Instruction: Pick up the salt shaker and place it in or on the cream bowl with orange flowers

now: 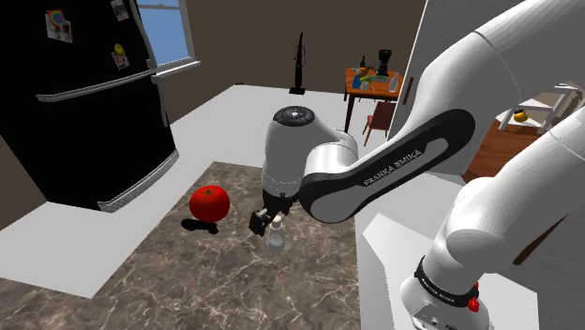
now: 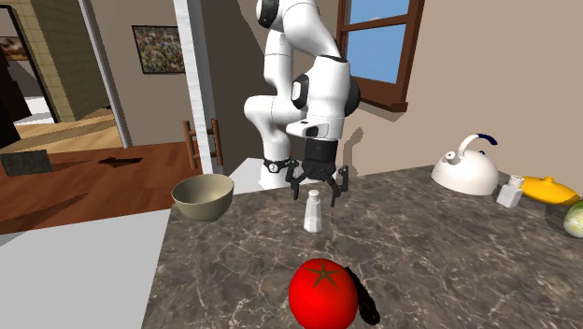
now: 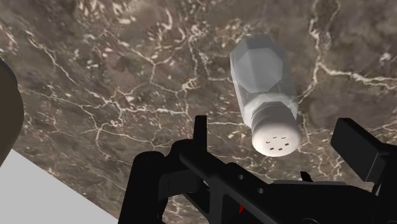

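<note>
The salt shaker (image 2: 313, 211) is a small pale, faceted bottle with a white holed cap, standing upright on the dark marble counter (image 2: 439, 262). My black gripper (image 2: 318, 187) hangs open just above it. In the wrist view the shaker (image 3: 264, 89) stands between the spread fingers (image 3: 356, 147), which do not touch it. From the shoulder view the gripper (image 1: 267, 220) sits right over the shaker (image 1: 276, 236). The bowl (image 2: 203, 197) looks plain tan here, with no pattern visible. It rests near the counter's edge, to the second exterior view's left of the shaker.
A red tomato (image 2: 323, 293) lies on the counter in front of the shaker, with a black object beside it. A white kettle (image 2: 467, 166), a second small shaker (image 2: 509, 192) and a yellow item (image 2: 549, 190) stand far right. A black fridge (image 1: 84, 103) rises past the counter.
</note>
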Available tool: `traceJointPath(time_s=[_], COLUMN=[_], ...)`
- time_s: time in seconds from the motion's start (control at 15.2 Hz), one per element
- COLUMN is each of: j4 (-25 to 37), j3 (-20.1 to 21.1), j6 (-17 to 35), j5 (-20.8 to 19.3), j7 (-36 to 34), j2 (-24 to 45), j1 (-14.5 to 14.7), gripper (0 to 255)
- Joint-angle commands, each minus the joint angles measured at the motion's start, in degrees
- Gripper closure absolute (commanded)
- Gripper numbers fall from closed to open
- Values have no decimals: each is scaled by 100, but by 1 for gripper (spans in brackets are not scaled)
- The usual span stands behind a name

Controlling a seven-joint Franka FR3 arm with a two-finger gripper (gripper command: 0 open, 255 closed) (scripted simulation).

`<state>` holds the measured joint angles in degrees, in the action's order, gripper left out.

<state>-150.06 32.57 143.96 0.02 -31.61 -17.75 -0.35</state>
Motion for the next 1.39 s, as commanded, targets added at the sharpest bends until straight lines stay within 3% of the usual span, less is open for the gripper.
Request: traceJointPath(time_s=[0.0, 0.26, 0.33, 0.92, 1.32], j4=[1, 1, 1, 1, 215], j3=[4, 3, 3, 4, -171], j6=[8, 7, 7, 8, -533], j5=[-6, -5, -5, -6, 206], j7=[-5, -4, -4, -5, 220], j2=[8, 7, 7, 8, -346], j1=[-4, -3, -3, -4, 132], gripper=[0, 0, 255, 255, 255])
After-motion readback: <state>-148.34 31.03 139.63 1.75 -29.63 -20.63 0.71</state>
